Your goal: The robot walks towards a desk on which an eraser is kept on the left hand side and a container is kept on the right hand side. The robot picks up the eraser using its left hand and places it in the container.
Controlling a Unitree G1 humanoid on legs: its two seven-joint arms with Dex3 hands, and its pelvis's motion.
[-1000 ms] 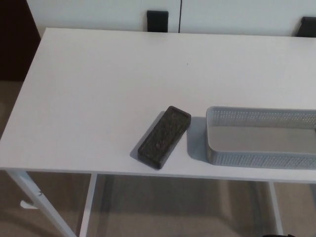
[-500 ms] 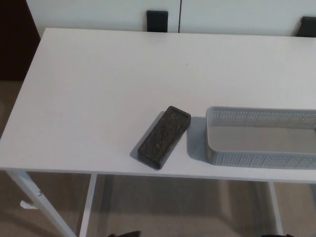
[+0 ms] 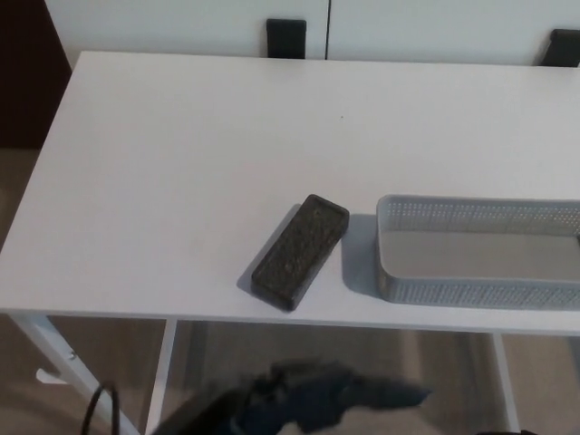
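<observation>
Rising into the lower edge of the head view since half a second ago, the robot's black left hand (image 3: pixel 317 399) now appears as a motion-blurred shape below the front edge of the white rectangular bench (image 3: pixel 181 181); a second ago nothing of it showed. The objects on the bench have not shifted.

Task object: the dark grey, speckled, block-shaped eraser (image 3: pixel 300 251) lies flat near the front edge of the bench, its long axis running diagonally from lower left to upper right. Its upper right end sits just beside, but apart from, the left wall of the pale grey perforated plastic container (image 3: pixel 471 292), which is empty as far as it shows and runs off the right of the picture.

Risks, as judged from this layout: the eraser lies close to the front edge, so a hand arriving low or from the front could nudge it off the bench. A diagonal block also calls for a matching wrist angle; a misaligned grasp may spin it or push it against the container wall.

Hand state: the left hand holds nothing and touches neither bench nor eraser. Blur hides its fingers, so how far open it is cannot be told. The right hand is barely in view.
</observation>
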